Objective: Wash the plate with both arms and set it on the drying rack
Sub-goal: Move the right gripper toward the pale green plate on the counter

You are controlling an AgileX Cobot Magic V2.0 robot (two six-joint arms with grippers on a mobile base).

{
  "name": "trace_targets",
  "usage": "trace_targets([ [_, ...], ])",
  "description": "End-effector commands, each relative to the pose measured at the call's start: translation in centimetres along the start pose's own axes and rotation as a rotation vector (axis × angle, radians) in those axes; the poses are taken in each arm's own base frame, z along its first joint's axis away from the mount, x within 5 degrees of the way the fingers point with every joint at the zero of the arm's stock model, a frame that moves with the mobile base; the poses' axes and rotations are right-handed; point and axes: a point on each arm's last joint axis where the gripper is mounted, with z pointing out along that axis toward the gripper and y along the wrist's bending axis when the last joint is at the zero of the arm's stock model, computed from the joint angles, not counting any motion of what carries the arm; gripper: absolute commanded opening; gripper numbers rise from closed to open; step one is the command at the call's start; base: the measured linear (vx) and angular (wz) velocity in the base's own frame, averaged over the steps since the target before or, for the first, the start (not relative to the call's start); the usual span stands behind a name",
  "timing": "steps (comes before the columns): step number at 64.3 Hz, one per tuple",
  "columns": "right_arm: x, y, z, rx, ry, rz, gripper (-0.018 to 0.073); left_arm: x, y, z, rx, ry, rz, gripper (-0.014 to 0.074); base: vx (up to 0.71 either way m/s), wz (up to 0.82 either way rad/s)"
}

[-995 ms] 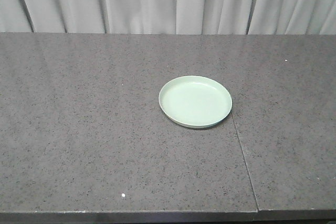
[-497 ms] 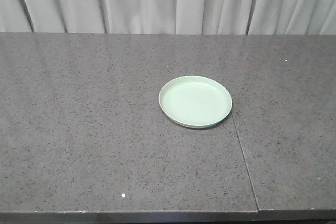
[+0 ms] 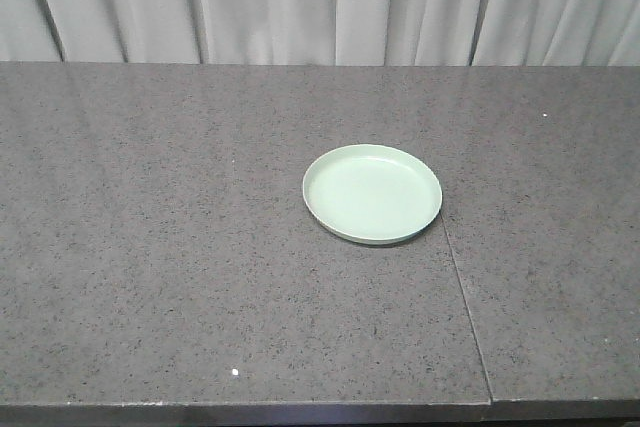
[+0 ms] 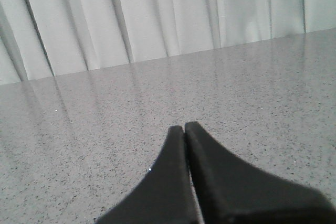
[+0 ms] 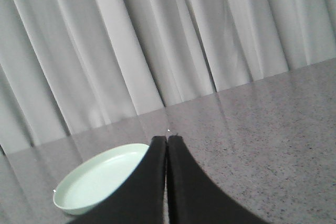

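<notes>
Just left of the seam that cuts across the dark speckled stone countertop, the plate lies flat and right way up. It is pale mint green, with a low raised rim, and nothing lies in it. In the front view the seam comes out from under the plate's near right rim and runs slantwise to the counter's front edge. Well left of the seam, close to that front edge, sits a small white speck. A second white speck lies to the right of the seam, farther back. Behind the seam's far end a pale pleated curtain hangs along the whole back edge of the counter.

The left gripper is closed: its two black fingers are pressed together along their length, with nothing between them. It points across bare stone toward the curtain. How it stands to the seam cannot be told from its own view.

The right gripper is likewise closed on nothing, its fingers meeting in a thin line. In the right wrist view the plate lies low and to the left of the fingertips. Its right part is hidden behind the left finger, and the gripper is not touching it.
</notes>
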Motion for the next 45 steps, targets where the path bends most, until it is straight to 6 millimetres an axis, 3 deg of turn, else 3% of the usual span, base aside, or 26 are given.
trace_targets([
  [1,-1.1,0.0,-0.1,-0.008,-0.124,0.092,-0.0006,-1.7,0.1,-0.3,-0.005,-0.115,-0.012,-0.0006,0.00,0.00],
  [13,-1.8,0.6,-0.1,-0.015,-0.065,0.141,-0.0003,-1.7,0.1,-0.3,-0.005,-0.115,-0.012,-0.0006,0.00,0.00],
  [29,-7.6,3.6,1.0,-0.045,0.128,-0.002,-0.0001,-1.7,0.1,-0.3,-0.005,-0.115,-0.012,-0.0006,0.00,0.00],
  [36,-10.2,4.6,2.2,-0.052,0.104,-0.055,0.0000,-1.7,0.1,-0.3,-0.005,-0.115,-0.012,-0.0006,0.00,0.00],
  [45,-11.9,5.0,3.7,-0.045,0.076,-0.092,0.0005,-1.7,0.1,-0.3,-0.005,-0.115,-0.012,-0.0006,0.00,0.00],
])
